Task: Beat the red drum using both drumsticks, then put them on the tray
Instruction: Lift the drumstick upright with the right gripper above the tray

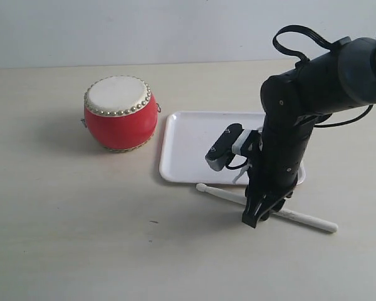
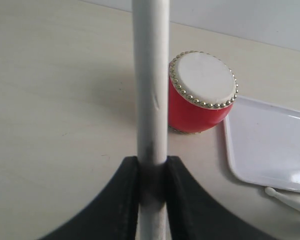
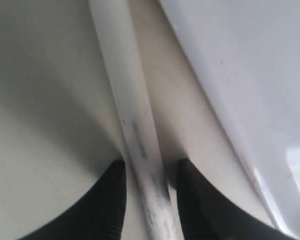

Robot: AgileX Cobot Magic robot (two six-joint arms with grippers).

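The red drum (image 1: 120, 113) stands upright on the table, left of the white tray (image 1: 194, 141). One drumstick (image 1: 301, 217) lies on the table along the tray's near edge. My right gripper (image 1: 258, 214) is lowered over it, open. In the right wrist view its jaws (image 3: 151, 172) straddle that drumstick (image 3: 132, 115) with a gap on each side. My left gripper (image 2: 152, 167) is shut on the other drumstick (image 2: 151, 75), which points up past the red drum (image 2: 202, 92). The left arm is out of the exterior view.
The tray (image 2: 270, 145) holds nothing and lies right beside the drum. The lying drumstick's tip (image 2: 285, 197) shows near the tray's corner. Bare beige table lies all round, with a pale wall behind.
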